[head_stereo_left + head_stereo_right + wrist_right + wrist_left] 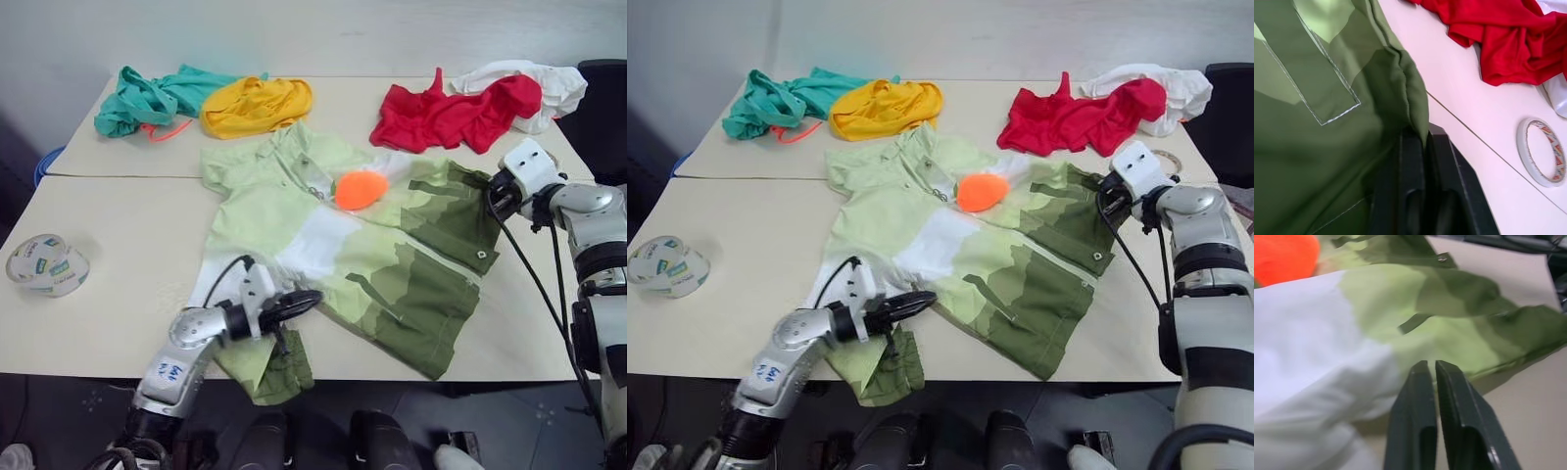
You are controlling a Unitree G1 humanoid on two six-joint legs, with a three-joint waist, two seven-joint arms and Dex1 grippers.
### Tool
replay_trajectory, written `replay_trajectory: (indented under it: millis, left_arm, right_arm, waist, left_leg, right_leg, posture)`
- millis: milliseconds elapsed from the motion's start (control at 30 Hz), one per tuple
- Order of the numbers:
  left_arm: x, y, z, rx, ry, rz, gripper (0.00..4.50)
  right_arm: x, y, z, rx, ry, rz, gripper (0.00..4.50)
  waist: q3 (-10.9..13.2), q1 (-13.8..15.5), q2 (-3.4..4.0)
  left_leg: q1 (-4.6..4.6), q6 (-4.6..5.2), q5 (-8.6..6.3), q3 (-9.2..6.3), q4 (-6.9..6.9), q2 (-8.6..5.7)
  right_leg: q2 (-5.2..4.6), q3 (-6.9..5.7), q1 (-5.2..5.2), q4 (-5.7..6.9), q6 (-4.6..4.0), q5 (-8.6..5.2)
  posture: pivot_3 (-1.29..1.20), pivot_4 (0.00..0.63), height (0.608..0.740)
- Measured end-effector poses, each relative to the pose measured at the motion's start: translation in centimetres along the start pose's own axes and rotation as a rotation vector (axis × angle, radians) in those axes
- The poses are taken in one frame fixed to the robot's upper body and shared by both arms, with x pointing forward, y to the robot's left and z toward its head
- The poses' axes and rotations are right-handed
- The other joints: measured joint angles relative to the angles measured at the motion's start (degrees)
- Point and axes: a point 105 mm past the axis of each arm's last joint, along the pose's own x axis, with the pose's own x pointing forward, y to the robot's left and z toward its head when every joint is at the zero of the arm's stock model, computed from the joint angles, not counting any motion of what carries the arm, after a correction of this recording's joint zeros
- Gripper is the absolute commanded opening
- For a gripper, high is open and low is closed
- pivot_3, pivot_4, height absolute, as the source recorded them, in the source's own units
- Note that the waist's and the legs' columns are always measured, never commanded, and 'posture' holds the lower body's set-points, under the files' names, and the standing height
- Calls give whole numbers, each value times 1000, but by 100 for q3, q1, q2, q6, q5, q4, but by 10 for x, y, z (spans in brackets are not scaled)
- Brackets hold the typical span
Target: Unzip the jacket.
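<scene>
With only the right gripper clamped on the jacket (372,245) spread flat on the surface (118,225) — left gripper (1429,369) empty over its near side, right gripper (1422,139) on its olive edge — pull evenly so the zipper stays taut.

You have the jacket (343,264) spread mid-counter (118,264), garments heaped along the far edge behind it, tape roll (47,264) far left, left pincer (299,302) at its near hem, right pincer (1422,147) at its right edge.
</scene>
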Motion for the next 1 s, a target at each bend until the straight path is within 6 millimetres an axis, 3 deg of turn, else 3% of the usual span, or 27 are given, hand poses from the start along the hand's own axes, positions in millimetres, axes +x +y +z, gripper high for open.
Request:
replay_trajectory:
  millis: [133, 200, 267, 367, 500, 567, 667, 800, 900, 1000]
  left_arm:
    - [-39, 33, 6, 73, 67, 84, 2252]
    - [-52, 42, 3, 96, 110, 92, 2720]
    - [-81, 64, -6, 160, 216, 123, 3412]
    - [-104, 89, -11, 262, 307, 160, 4390]
    - [-112, 118, -7, 327, 330, 242, 4472]
    - [-107, 131, -2, 155, 248, 309, 4472]
    - [-83, 129, 4, -72, 115, 268, 4472]
    - [-55, 136, 9, -275, 41, 272, 4472]
    - [-38, 154, 10, -359, 23, 345, 4472]
    - [-27, 164, 0, -423, 57, 403, 4472]
  right_arm:
    - [-15, -14, 0, -26, -15, 0, 2132]
    - [-23, -21, -2, -48, -15, -3, 2638]
    - [-42, -31, -3, -58, -31, 29, 3407]
    - [-58, -17, 4, -32, -124, 214, 4485]
    - [-76, 33, 1, 1, -211, 516, 4500]
    - [-85, 70, 1, 16, -272, 629, 4500]
    - [-93, 109, 11, 30, -363, 710, 4500]
    - [-107, 126, 31, 76, -495, 678, 4500]
    - [-115, 140, 33, 135, -532, 675, 4500]
    - [-119, 151, 33, 180, -539, 680, 4500]
  waist:
    - [7, 2, 12]
    - [8, 30, 14]
    - [9, 35, 16]
    - [9, 12, 17]
    - [9, 35, 15]
    - [9, 71, 15]
    - [9, 66, 15]
    - [5, 96, 4]
    - [2, 176, -2]
    - [2, 185, -3]
  left_leg:
    - [0, -2, -2, 1, 0, 3]
    - [-2, -2, -2, -2, 0, 3]
    - [-1, -4, -5, 0, -1, 4]
    - [4, -3, -7, 4, -1, 10]
    - [3, -11, -16, 0, 7, 26]
    - [0, -11, -18, 0, 13, 26]
    - [0, -4, -18, 6, 28, 17]
    - [3, -4, -18, 3, 38, 19]
    - [4, -4, -18, 4, 37, 19]
    - [3, -1, -19, 10, 35, 12]
  right_leg:
    - [2, 2, 0, -6, -1, 0]
    - [2, -1, 0, -8, -1, 0]
    - [4, 1, 0, -12, -2, 0]
    - [8, 1, 4, -11, -5, 3]
    - [8, -4, 4, -5, -5, 4]
    - [9, -26, -2, 11, -5, 4]
    - [2, -26, -1, 21, -4, 4]
    - [8, -26, 3, 25, -2, 6]
    - [10, -25, 3, 25, -2, 6]
    - [7, -20, 2, 22, -1, 7]
  posture:
    - [0, 150, 740]
    - [0, 150, 740]
    - [0, 150, 740]
    - [0, 150, 740]
    - [0, 150, 740]
    - [0, 150, 740]
    - [0, 150, 740]
    - [0, 150, 740]
    - [0, 150, 740]
    - [0, 150, 740]
